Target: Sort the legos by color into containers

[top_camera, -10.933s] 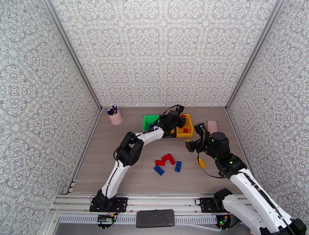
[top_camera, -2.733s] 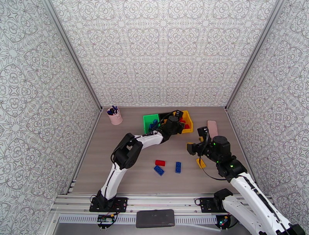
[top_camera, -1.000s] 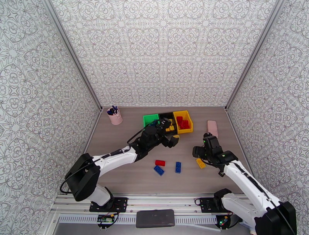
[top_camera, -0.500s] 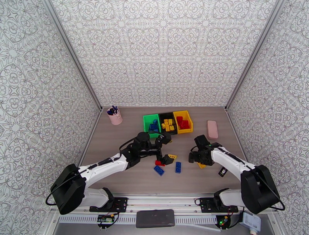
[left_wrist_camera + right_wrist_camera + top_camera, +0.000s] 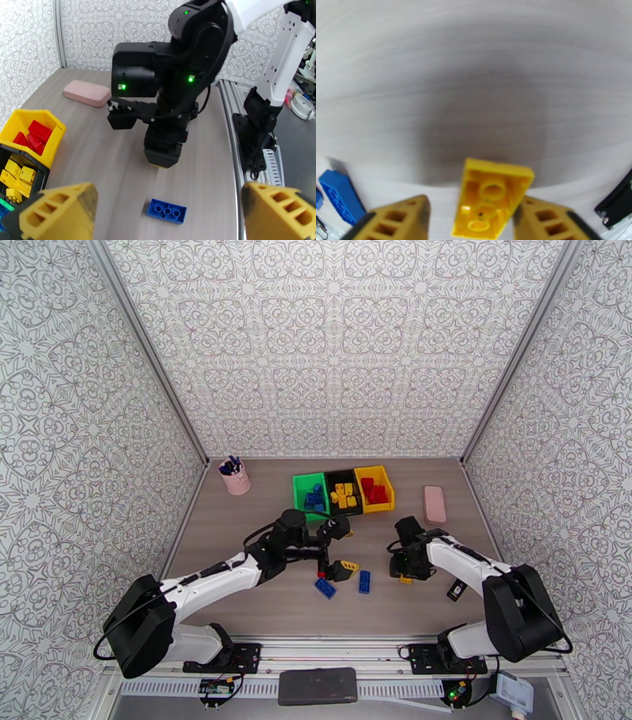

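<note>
Three containers stand in a row at the back: a green bin [image 5: 300, 486] holding blue legos, a black bin [image 5: 344, 477] holding yellow ones, and a yellow bin [image 5: 374, 473] holding red ones. My right gripper [image 5: 404, 567] is down at the table with its fingers either side of a yellow lego [image 5: 491, 193]. That lego lies hollow side up, with a gap at the left finger [image 5: 401, 215]. My left gripper [image 5: 338, 549] hangs wide open and holds nothing, above a red lego [image 5: 320, 575] that is mostly hidden. Two blue legos [image 5: 325, 587] [image 5: 364, 581] lie loose nearby.
A pink cup of pens [image 5: 235, 475] stands at the back left. A flat pink slab [image 5: 434, 504] lies right of the bins. In the left wrist view one blue lego [image 5: 166, 211] lies on the table in front of the right arm's wrist [image 5: 166, 118].
Over the last second my left arm swung back from the bins to the loose bricks. My right arm came down around the yellow lego, now mostly covered from above.
</note>
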